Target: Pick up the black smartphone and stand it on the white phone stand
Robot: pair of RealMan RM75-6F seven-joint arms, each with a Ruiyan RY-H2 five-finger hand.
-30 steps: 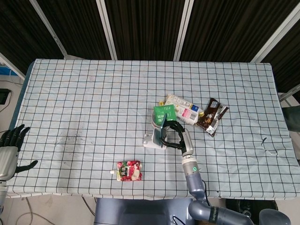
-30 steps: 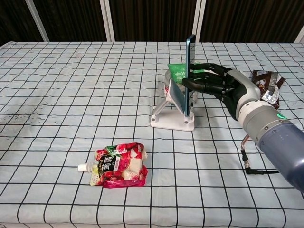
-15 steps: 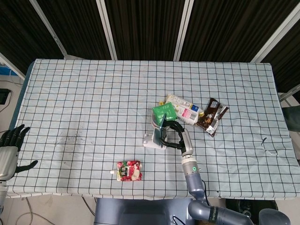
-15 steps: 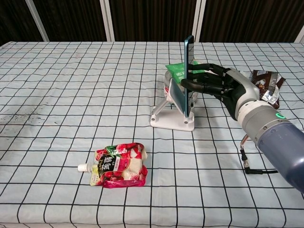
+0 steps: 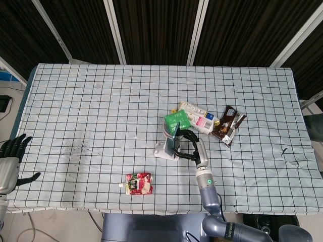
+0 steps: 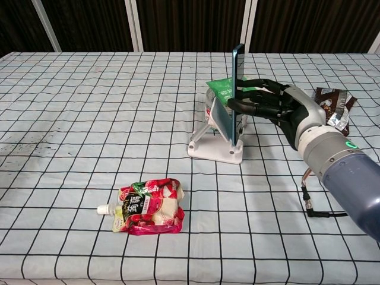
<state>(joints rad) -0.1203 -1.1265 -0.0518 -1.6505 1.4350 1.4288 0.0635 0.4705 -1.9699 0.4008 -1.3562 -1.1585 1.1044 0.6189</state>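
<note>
The black smartphone [image 6: 237, 89] stands edge-on and nearly upright, its lower end in the white phone stand [image 6: 212, 151]. My right hand [image 6: 279, 108] reaches in from the right, and its fingers [image 6: 252, 107] press against the phone's side and hold it. In the head view the phone [image 5: 174, 142] sits between the stand [image 5: 162, 151] and the right hand [image 5: 192, 149]. My left hand [image 5: 10, 162] rests at the table's left edge, fingers apart, holding nothing.
A red drink pouch [image 6: 148, 206] lies in front of the stand. Behind the stand are a green packet [image 5: 176, 121], a white packet [image 5: 199, 117] and a brown wrapper [image 5: 228, 125]. A cable loop [image 6: 313, 203] hangs under the right wrist.
The phone's top tipped slightly to the left, then came back to nearly upright. My right hand stayed on it and the left hand did not move.
</note>
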